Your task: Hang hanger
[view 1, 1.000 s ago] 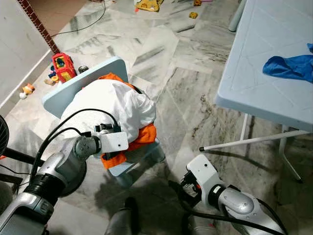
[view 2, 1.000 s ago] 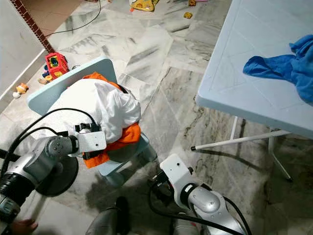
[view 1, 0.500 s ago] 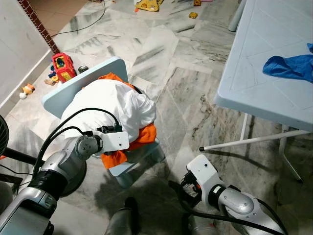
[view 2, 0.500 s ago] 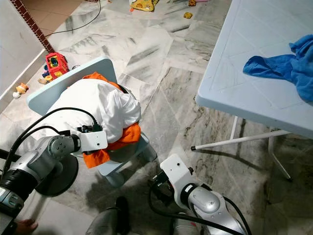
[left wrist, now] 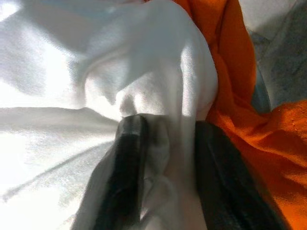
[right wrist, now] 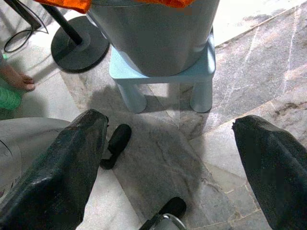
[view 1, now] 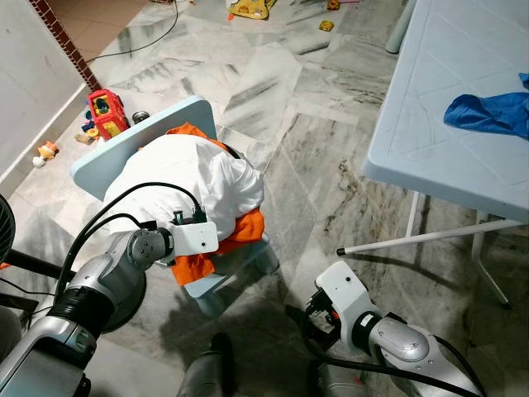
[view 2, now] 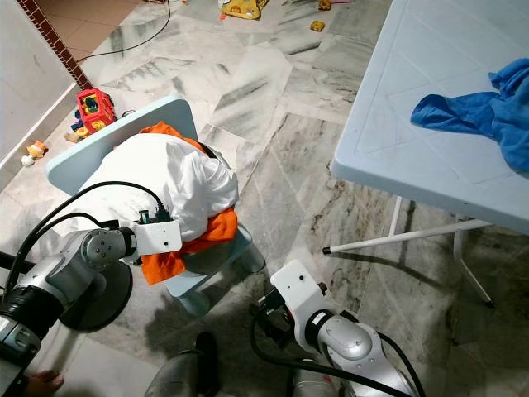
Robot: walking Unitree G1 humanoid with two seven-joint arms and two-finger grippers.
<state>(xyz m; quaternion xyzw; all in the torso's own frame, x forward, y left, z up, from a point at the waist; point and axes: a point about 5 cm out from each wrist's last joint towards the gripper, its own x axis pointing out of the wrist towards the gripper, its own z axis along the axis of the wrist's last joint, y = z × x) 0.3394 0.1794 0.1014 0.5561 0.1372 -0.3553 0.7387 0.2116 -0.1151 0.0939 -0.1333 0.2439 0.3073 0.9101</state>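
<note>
A heap of clothes lies in a grey bucket on a small pale-blue chair [view 1: 124, 153]: a white garment [view 1: 190, 178] on top and an orange garment [view 1: 248, 227] under it, drooping over the bucket's rim. My left gripper [view 1: 187, 218] is pressed into the heap's near side. In the left wrist view its black fingers [left wrist: 129, 158] are pinched on a fold of the white garment [left wrist: 96, 72], with the orange cloth [left wrist: 240, 96] right beside them. My right gripper [view 1: 312, 318] hangs low over the marble floor, and its fingers [right wrist: 72, 163] are spread wide with nothing between them.
A pale-blue plastic table [view 1: 446, 99] with a blue cloth [view 1: 488, 112] stands at the right on thin white legs [view 1: 413, 240]. Toys [view 1: 106, 112] lie by the wall at the left. A fan's round base [right wrist: 79, 43] and a person's foot [right wrist: 17, 79] are near the chair.
My left gripper has nudged a little further into the clothes, and the orange cloth's hanging edge has shifted slightly. The right arm has stayed still.
</note>
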